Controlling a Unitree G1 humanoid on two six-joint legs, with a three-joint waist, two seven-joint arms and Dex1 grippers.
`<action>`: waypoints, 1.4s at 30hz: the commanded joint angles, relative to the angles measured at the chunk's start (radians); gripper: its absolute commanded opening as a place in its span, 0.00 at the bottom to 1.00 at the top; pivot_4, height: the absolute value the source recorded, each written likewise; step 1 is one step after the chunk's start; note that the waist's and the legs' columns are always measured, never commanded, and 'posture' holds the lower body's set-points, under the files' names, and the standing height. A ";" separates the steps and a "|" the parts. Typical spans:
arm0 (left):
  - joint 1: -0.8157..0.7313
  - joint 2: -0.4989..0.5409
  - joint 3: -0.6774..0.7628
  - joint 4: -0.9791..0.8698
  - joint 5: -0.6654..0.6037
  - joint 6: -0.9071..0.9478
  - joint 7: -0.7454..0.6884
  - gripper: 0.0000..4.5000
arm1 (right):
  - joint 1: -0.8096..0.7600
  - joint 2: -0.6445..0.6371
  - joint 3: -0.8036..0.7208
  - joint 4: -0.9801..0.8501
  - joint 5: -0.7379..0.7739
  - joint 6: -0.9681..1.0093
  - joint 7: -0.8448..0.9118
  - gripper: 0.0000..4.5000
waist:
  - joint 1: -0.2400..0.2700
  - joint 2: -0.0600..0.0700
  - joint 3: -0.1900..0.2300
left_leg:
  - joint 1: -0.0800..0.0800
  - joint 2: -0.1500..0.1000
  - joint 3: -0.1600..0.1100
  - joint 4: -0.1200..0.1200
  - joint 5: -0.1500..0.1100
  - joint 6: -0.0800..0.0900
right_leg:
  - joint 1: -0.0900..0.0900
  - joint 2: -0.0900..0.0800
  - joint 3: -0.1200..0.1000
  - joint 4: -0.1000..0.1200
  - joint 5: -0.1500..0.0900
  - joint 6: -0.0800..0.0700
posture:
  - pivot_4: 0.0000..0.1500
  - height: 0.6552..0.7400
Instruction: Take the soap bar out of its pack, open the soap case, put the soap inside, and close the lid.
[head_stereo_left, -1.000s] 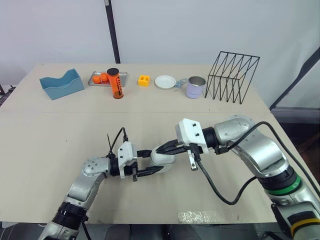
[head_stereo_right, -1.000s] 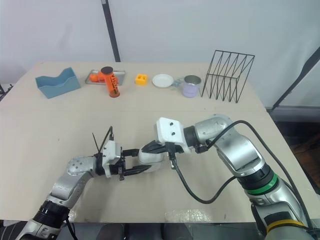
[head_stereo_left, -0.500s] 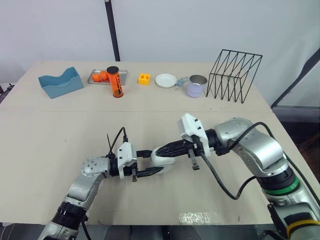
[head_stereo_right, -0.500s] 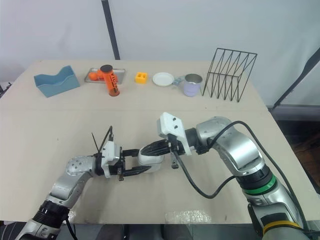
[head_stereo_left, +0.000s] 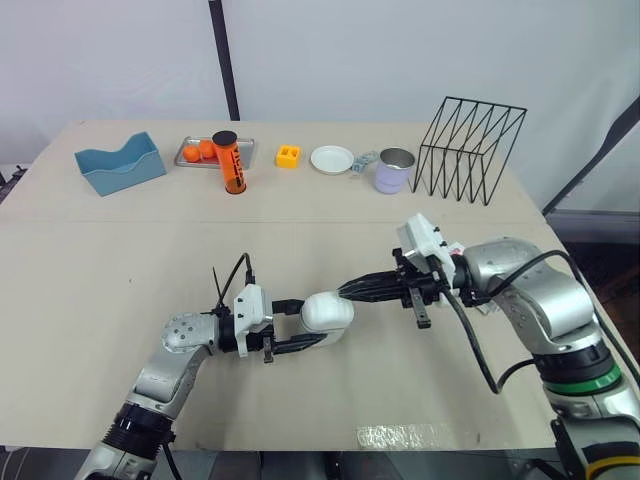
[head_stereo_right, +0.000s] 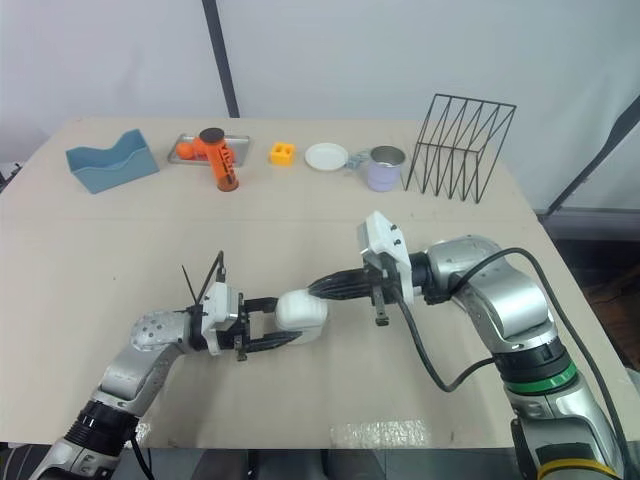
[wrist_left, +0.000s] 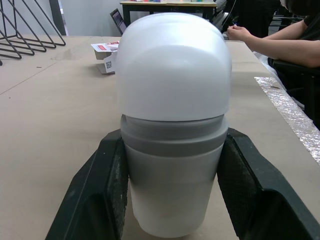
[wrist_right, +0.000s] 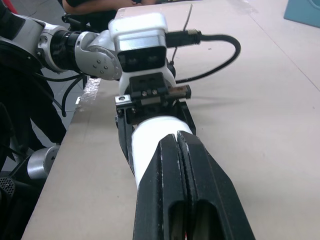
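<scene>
A white soap case (head_stereo_left: 326, 312) with a grey band (wrist_left: 172, 136) is held upright just above the table, its domed lid (wrist_left: 174, 65) down on the base. My left gripper (head_stereo_left: 312, 323) is shut on the case, one black finger (wrist_left: 100, 190) on each flank. My right gripper (head_stereo_left: 346, 293) is shut with nothing in it, its tips just to the right of the case and pointing at it. In the right wrist view the shut fingers (wrist_right: 180, 165) line up over the case (wrist_right: 150, 137). A small white and red box (wrist_left: 107, 54) lies on the table beyond the case.
Along the back stand a blue holder (head_stereo_left: 120, 167), an orange bottle (head_stereo_left: 233, 165) by a metal tray (head_stereo_left: 205, 153), a yellow block (head_stereo_left: 288, 157), a white plate (head_stereo_left: 331, 160), a lilac mug (head_stereo_left: 392, 172) and a black wire rack (head_stereo_left: 470, 150). A person's arm (wrist_left: 280, 47) rests nearby.
My right gripper has drawn back to the right, off the soap case it was touching a second ago. The case stays in my left gripper, unmoved.
</scene>
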 joint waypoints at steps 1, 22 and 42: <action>-0.004 0.018 0.022 -0.004 -0.002 -0.008 0.001 0.45 | 0.026 -0.031 -0.018 -0.013 0.008 -0.035 0.047 0.01 | 0.000 0.000 0.000 | 0.000 0.000 0.000 0.000 0.000 0.000 | 0.000 0.000 0.000 0.000 0.000 0.000 | 1.00 1.00; -0.004 0.020 0.012 -0.010 -0.003 -0.009 0.010 0.45 | -0.020 0.005 0.086 0.008 -0.100 -0.053 0.018 0.01 | -0.002 0.000 0.000 | 0.000 0.001 0.000 0.000 0.000 0.000 | 0.000 0.001 0.000 0.000 0.000 0.000 | 1.00 1.00; -0.017 0.012 0.007 -0.001 0.000 -0.006 0.014 0.45 | -0.038 0.045 0.146 -0.047 -0.143 0.001 -0.025 0.01 | 0.000 0.000 0.000 | 0.001 0.000 0.000 0.000 0.000 0.000 | 0.001 0.000 0.000 0.000 0.000 0.000 | 1.00 1.00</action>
